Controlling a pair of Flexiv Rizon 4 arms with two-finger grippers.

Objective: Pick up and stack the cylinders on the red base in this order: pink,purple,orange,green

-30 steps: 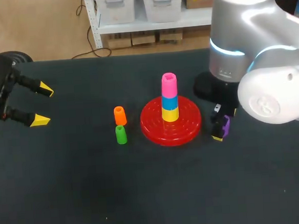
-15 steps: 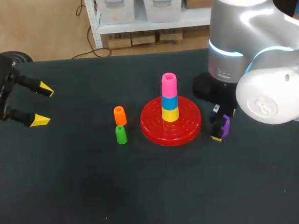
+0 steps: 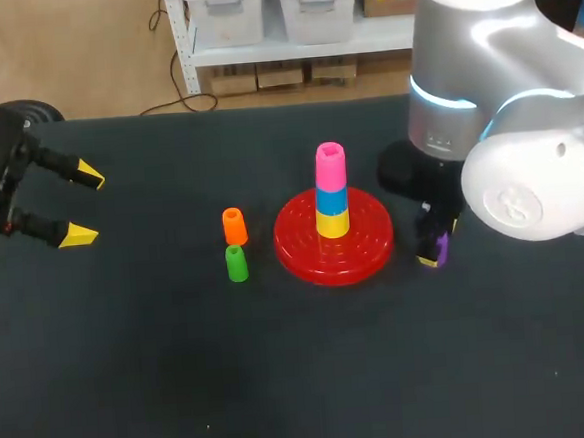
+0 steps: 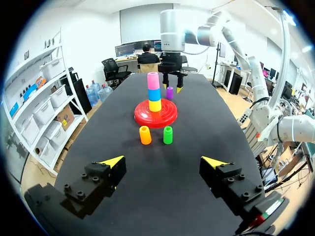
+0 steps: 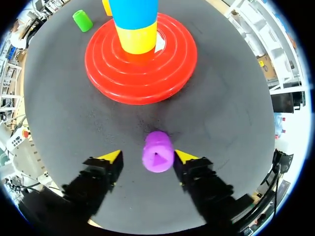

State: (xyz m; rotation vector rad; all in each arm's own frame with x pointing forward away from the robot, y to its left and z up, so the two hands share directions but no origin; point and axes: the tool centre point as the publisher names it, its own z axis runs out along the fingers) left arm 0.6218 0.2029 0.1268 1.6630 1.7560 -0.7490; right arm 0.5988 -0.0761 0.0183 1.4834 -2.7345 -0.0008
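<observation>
The red base was seen near the middle of the dark table, well away from every edge. A yellow cylinder, a blue cylinder and the pink cylinder were stacked upright on it, with pink on top. The orange cylinder was stood at 9 o'clock from the base, near its rim but not touching it. The green cylinder was stood just beside the orange one, at its 6 o'clock. A wide stretch of table top was left at 6 o'clock from the base, and another was left between the two small cylinders and the left claw. That claw was kept far out at 9 o'clock, close to the table's edge. It was opened wide and nothing was held or touched by it. The purple cylinder was stood on the table at 3 o'clock from the base, just past its rim. The right claw was placed low around it, with one yellow tip on each side. In the right wrist view the claw was opened a little wider than the cylinder. A gap was seen at one finger, and the other finger was just beside it, so the cylinder was not gripped.
</observation>
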